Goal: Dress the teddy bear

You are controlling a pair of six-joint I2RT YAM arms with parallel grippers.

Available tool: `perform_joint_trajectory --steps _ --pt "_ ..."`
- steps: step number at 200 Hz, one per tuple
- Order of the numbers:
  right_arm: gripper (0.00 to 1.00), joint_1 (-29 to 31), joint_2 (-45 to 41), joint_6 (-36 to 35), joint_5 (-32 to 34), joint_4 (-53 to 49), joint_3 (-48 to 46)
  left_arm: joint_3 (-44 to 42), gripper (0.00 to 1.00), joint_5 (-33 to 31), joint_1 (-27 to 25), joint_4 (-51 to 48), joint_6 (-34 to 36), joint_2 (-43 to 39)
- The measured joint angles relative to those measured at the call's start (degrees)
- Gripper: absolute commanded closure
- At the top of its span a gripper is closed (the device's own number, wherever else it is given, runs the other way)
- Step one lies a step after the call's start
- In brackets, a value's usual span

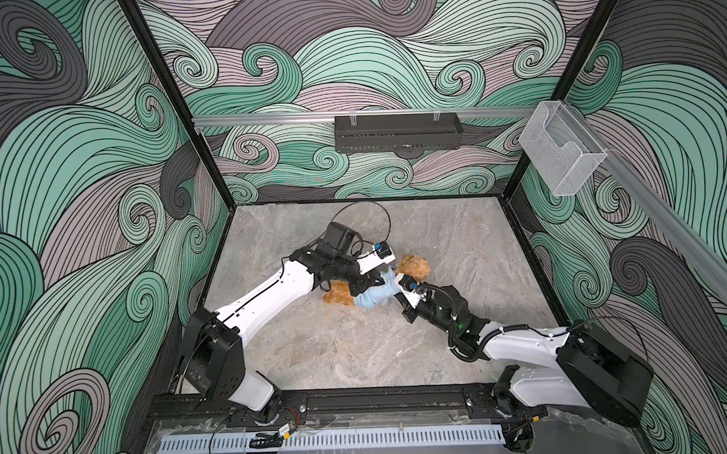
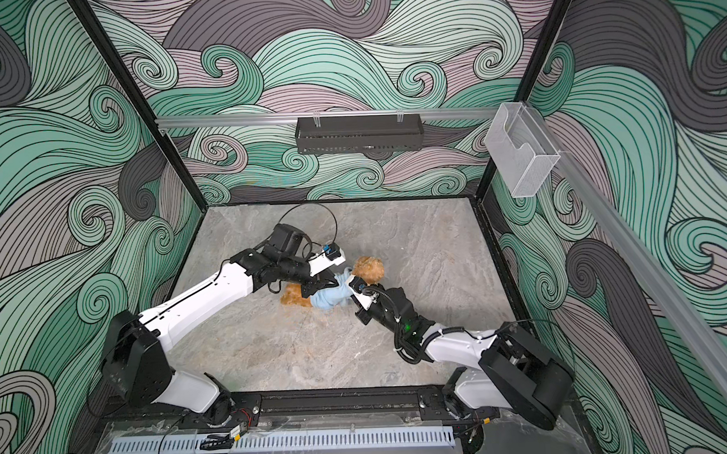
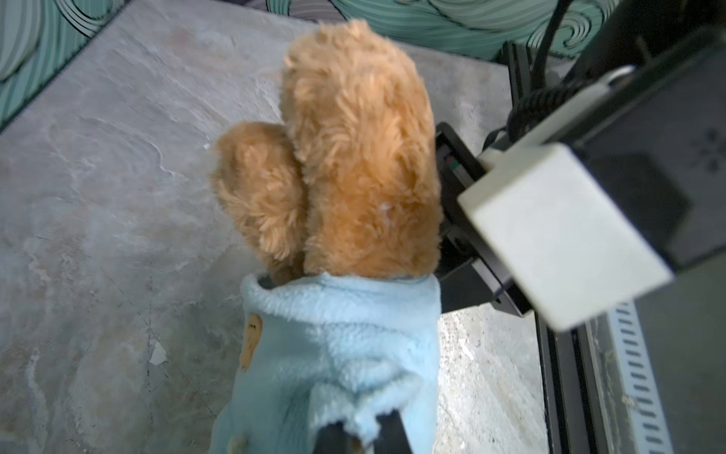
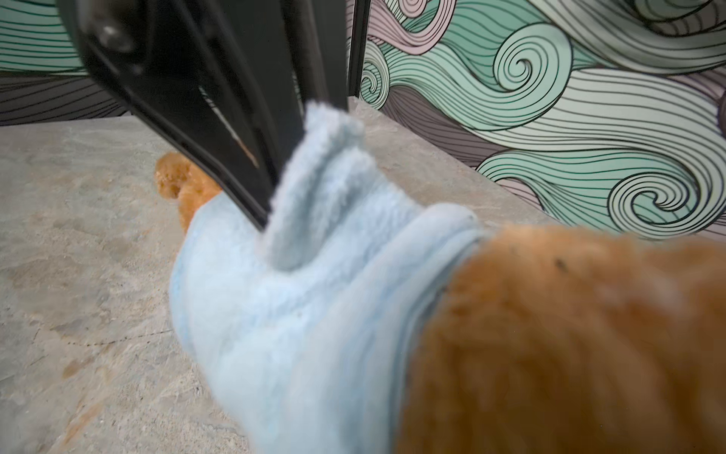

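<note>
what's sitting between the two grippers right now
The light-blue garment on the teddy bear: in both top views the left gripper and right gripper flank it; the right wrist view shows the left pinching a fold.

White-shelled, black-jointed left arm (image 1: 268,296) and matching right arm (image 1: 520,347), bolted onto long black base rail (image 1: 380,402); ribbed black cable hose (image 1: 507,328), small green light (image 1: 462,327) on right arm.

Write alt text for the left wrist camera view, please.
A teddy bear with golden-brown fur pokes out of a light-blue fleece garment, whose edge the left claw pinches shut. The right arm's white-and-black wrist crowds in beside it, over a grey stone-look table.
</note>
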Motion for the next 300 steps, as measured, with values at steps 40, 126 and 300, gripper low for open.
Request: perform_joint_trajectory --steps 40,126,300 --pt "1.00 0.02 -1.62 0.44 1.66 6.67 -1.84 -6.27 1.00 2.45 2.19 10.27 -9.66 -8.11" --pt "1.00 0.02 -2.71 5.60 3.43 10.64 -2.51 -17.97 1.00 7.41 7.06 29.53 -29.05 -16.26" --pt "1.00 -9.22 1.64 24.04 -11.54 -9.18 9.64 -13.27 1.00 -6.49 -3.74 15.15 5.25 -16.22"
